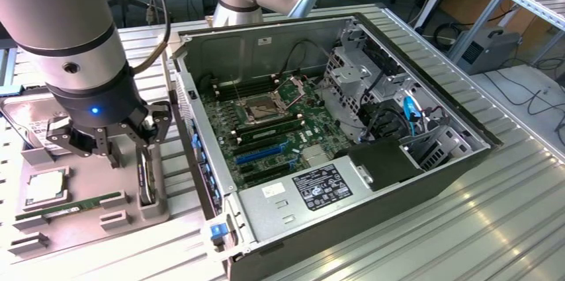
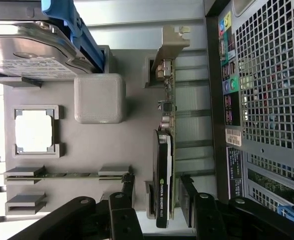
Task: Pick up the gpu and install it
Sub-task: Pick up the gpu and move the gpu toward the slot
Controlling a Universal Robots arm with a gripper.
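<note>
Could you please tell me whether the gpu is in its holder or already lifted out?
In: the gpu stands on edge in the grey holder, with the open gripper straddling it, fingers clear of both faces.

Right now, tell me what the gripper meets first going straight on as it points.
Probably the gpu, standing on edge in the grey tray, in line between the open jaws of the gripper; depth is unclear.

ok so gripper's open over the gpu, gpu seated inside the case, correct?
No. The gpu stands on edge in the gray tray outside the case, not seated inside, per the wrist view. The gripper is open over it.
</note>
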